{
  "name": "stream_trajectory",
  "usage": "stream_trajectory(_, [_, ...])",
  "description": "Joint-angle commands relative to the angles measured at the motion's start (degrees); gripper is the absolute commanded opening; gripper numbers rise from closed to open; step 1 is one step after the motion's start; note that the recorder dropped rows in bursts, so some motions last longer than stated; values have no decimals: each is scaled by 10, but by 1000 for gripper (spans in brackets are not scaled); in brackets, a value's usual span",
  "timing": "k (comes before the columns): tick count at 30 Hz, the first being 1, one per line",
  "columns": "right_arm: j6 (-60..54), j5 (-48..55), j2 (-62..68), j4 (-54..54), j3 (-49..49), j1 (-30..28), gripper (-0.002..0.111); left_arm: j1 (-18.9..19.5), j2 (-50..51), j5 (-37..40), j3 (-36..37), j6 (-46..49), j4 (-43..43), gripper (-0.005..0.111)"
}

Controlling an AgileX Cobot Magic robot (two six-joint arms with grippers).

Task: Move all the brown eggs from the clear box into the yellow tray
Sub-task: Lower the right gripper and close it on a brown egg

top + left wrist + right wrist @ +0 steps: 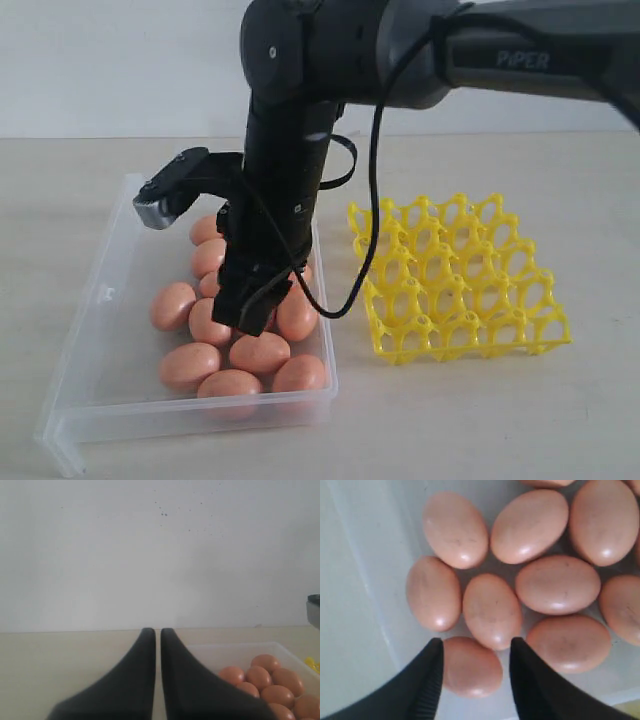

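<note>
Several brown eggs (258, 352) lie clustered in the clear box (100, 300). My right gripper (245, 315) hangs above that box, over them. In the right wrist view it (475, 647) stands open just above the eggs, one egg (470, 667) lying between its two fingers and another (492, 610) just beyond the tips. The yellow tray (455, 280) sits to the right of the box, its cups bare. My left gripper (154, 630) is shut on nothing, hanging beside the box; the eggs (277, 695) show past its finger.
The right arm and its cable loop (360, 250) hang over the box's right wall, between box and tray. The box's rim flap (60, 445) juts out at the front left. A pale tabletop (500, 420) runs around both.
</note>
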Motion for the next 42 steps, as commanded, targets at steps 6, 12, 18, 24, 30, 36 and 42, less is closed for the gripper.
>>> stream_trajectory(6, [61,-40,20,-25,-8,1,47,-2,2,-9,-1,3,-3,4])
stream_trajectory(12, [-156,11,19,-20,-7,2,47,-2,2,-9,-1,3,-3,4])
stream_trajectory(18, [-339,-12,20,13,-7,5,47,-2,2,-9,-1,3,-3,4])
stream_trajectory(24, [-385,-23,22,26,-6,11,47,-2,2,-9,-1,3,-3,4])
stream_trajectory(30, [-285,-25,22,34,-6,11,47,-2,2,-9,-1,3,-3,4])
stream_trajectory(36, [-225,-9,59,29,-6,11,47,-2,2,-9,-1,3,-3,4])
stream_trajectory(42, [-188,-37,78,-16,-6,11,47,-2,2,-9,-1,3,-3,4])
